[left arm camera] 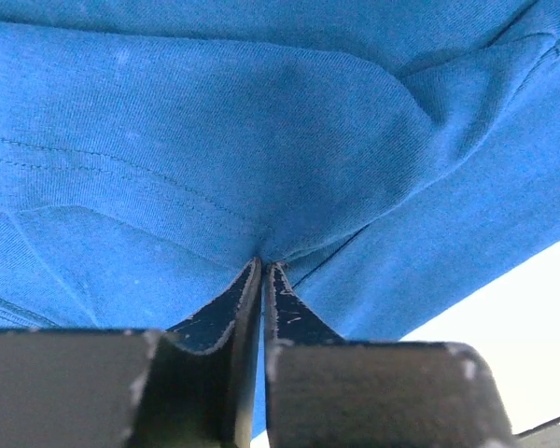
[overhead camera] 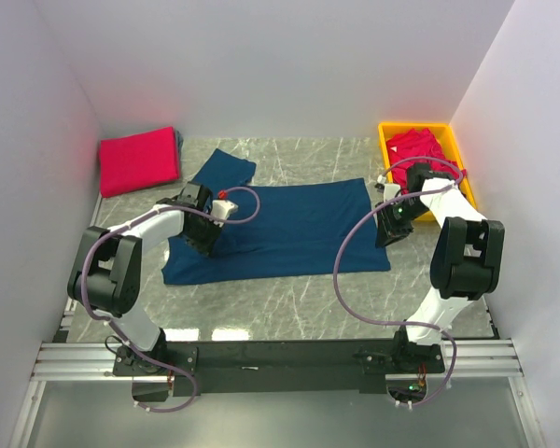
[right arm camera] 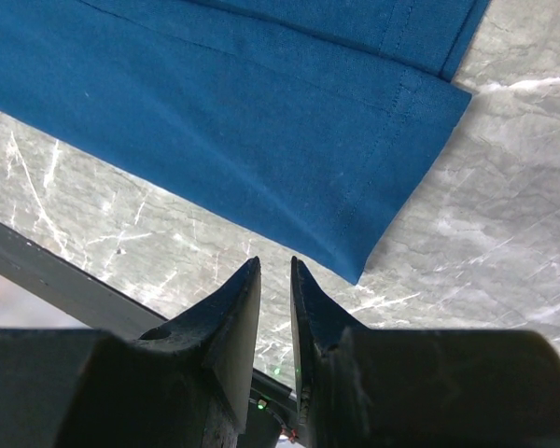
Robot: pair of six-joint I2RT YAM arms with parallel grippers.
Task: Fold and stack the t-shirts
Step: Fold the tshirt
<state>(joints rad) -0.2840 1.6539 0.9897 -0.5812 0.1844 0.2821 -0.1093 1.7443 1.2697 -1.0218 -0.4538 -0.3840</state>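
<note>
1. Right hand [right arm camera: 273,263]: released and empty, its fingers a narrow gap apart, over the grey marbled bench [right arm camera: 467,224], just off a hemmed corner of the navy shirt [right arm camera: 215,112].
2. Left hand [left arm camera: 263,266]: clenched on a puckered fold of that shirt, near its left end.
3. One navy shirt, soft knit, lies spread flat mid-bench, one sleeve pointing far-left.
4. One red-pink shirt [overhead camera: 138,161], folded to a rectangle, lies in the far-left corner.
5. One yellow bin [overhead camera: 459,149], far right, holds a crumpled red-pink heap [overhead camera: 418,147]; how many shirts are in it cannot be told.
</note>
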